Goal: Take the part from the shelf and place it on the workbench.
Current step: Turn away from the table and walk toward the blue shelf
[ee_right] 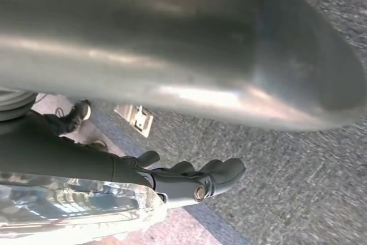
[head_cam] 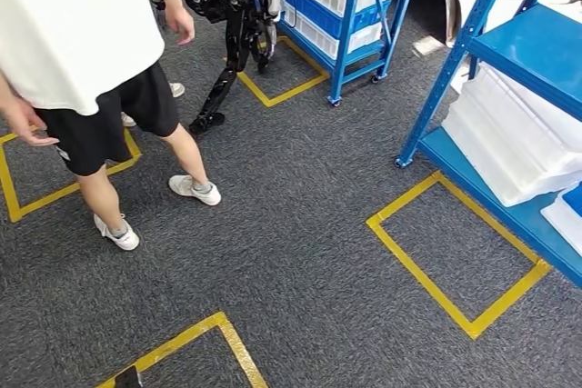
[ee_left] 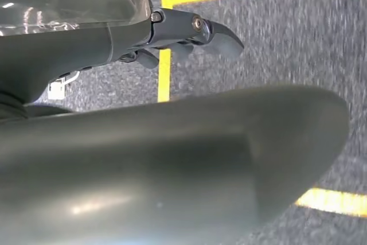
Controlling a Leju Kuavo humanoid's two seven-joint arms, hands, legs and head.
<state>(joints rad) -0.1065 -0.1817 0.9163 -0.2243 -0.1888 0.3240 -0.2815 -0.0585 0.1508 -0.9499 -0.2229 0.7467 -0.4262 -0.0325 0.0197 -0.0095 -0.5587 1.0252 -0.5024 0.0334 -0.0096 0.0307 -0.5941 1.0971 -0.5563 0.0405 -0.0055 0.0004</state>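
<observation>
The part cannot be singled out yet; going by the task, it should lie on one of the two blue shelves, probably among the white trays stacked on the near shelf [head_cam: 528, 61] at the right, whose lowest level carries the white trays [head_cam: 511, 147]. The far shelf [head_cam: 356, 15] stands further off with white and blue bins [head_cam: 329, 6] stacked on it. No counter is to be seen.

Both arms seem to hang at the robot's sides, as fits walking. The left hand [ee_left: 190, 30] holds nothing, its dark fingers lying straight and close together above the carpet. The right hand [ee_right: 195, 179] is likewise empty, fingers extended side by side.

The grey carpet [head_cam: 302, 224] carries four yellow tape squares, likely standing marks. One person [head_cam: 82, 52] in a white shirt stands near left, and a second legged robot [head_cam: 230, 34] waits beside the far shelf.
</observation>
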